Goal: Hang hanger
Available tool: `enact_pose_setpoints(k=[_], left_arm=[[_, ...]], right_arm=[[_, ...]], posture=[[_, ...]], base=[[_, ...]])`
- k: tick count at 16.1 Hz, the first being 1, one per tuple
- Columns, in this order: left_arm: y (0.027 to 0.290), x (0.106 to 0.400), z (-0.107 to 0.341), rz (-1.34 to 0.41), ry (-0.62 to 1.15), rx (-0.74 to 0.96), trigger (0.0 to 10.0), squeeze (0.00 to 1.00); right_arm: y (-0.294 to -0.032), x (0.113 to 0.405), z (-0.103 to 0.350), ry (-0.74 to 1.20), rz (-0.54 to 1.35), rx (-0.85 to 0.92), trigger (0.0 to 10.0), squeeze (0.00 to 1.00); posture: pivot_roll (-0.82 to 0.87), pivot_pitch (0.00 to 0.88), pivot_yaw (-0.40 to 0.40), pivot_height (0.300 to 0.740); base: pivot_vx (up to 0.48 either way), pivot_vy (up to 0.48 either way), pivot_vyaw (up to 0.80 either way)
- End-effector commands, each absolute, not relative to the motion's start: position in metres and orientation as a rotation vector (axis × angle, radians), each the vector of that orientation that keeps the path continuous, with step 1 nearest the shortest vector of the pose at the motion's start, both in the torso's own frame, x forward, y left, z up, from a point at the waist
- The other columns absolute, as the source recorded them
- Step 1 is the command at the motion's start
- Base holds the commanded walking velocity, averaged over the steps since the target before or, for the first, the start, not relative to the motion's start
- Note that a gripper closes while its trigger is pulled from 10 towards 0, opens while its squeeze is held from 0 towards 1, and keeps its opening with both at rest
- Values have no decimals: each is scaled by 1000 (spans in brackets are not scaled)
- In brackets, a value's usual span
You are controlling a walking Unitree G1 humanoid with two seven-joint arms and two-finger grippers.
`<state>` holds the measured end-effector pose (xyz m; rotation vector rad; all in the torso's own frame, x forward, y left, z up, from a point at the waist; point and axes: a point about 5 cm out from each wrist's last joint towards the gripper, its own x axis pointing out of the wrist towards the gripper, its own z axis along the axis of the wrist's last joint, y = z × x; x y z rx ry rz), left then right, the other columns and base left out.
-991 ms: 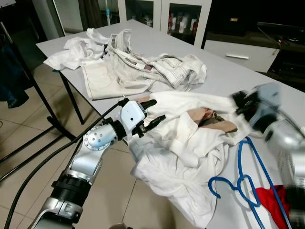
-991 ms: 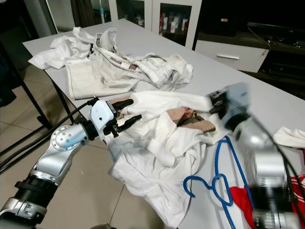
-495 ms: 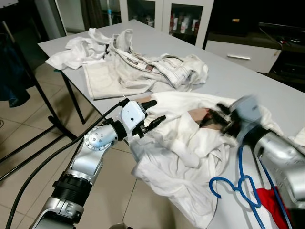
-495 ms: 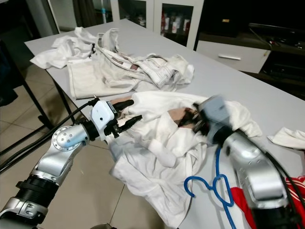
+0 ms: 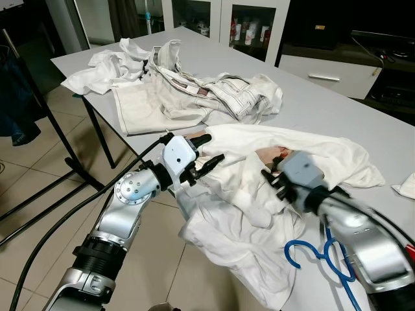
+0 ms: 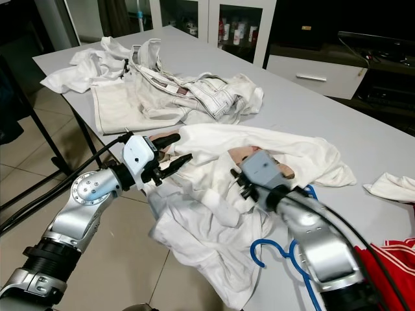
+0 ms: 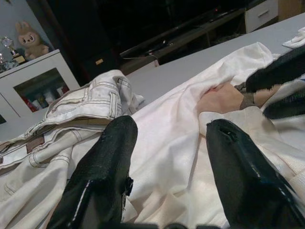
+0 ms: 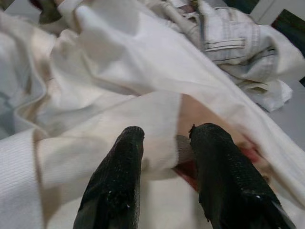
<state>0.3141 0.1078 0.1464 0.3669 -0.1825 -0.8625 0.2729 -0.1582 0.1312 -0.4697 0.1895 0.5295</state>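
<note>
A blue wire hanger (image 5: 323,254) lies flat on the grey table (image 5: 337,103) at the near right, its hook end beside a rumpled white garment (image 5: 246,214) that spills over the table's front edge. My right gripper (image 5: 268,177) hovers low over the middle of that garment, left of the hanger, fingers slightly apart; in the right wrist view the right gripper (image 8: 167,133) has only cloth under it. My left gripper (image 5: 211,149) is open at the garment's left edge, and in the left wrist view the left gripper (image 7: 171,129) faces the white cloth.
A heap of white and beige clothes (image 5: 188,91) covers the far left of the table. A red cloth (image 6: 389,262) lies at the near right, a small white cloth (image 6: 389,186) further right. Black rack legs (image 5: 71,162) stand on the tiled floor to the left.
My right arm has swung left from the table's right side, across the hanger, to the middle of the white garment. The left arm has stayed put.
</note>
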Motion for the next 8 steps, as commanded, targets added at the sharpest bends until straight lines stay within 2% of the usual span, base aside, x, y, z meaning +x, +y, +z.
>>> enact_pose_setpoints(k=[1,5,6,8], left_arm=[[108,315,146,-854,-180,360,10000,0],[107,314,145,-860,-179,362,10000,0],[106,314,145,-862,-180,362,10000,0],[105,314,145,-862,-182,362,10000,0]], right_arm=[[-151,273,126,208,550,-503,10000,0],[-149,269,113,288,578,-530,10000,0],[-151,269,108,322,570,-527,0,0],[-157,274,105,364,526,-507,0,0]], posture=[[4,0,15,723],[2,0,16,723],[1,0,13,723],[2,0,10,723]], base=[[0,0,0],[0,0,0],[0,0,0],[0,0,0]])
